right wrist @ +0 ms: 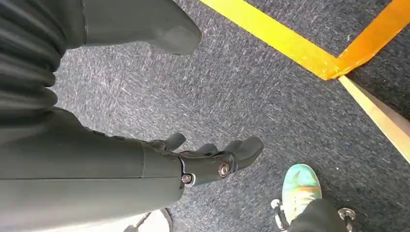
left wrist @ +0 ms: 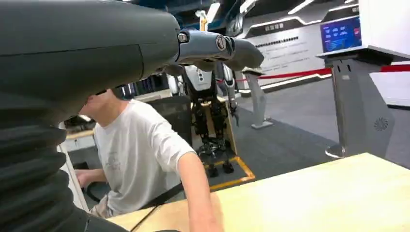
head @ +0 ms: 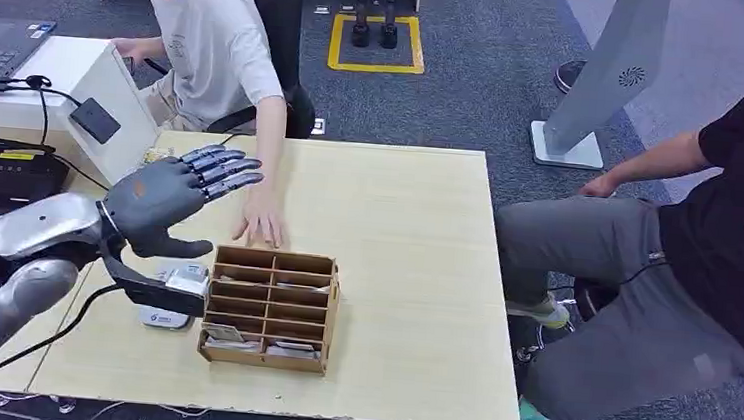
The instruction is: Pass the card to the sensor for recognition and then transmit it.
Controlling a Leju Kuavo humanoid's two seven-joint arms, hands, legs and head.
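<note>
The cards [head: 223,334] stand on edge in the wooden box [head: 271,307] at 6 o'clock on the bench [head: 403,273], too small to tell their long axis. The left hand [head: 173,199] hovers at 10 o'clock of the box, fingers straight and spread, holding nothing. The right hand [right wrist: 212,162] hangs over the carpet with fingers loosely apart, empty.

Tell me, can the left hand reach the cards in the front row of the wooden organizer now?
Probably yes. The left hand hovers open just beside the wooden organizer, whose top is uncovered. The person's hand rests on the table behind it, away from the front-row cards.
</note>
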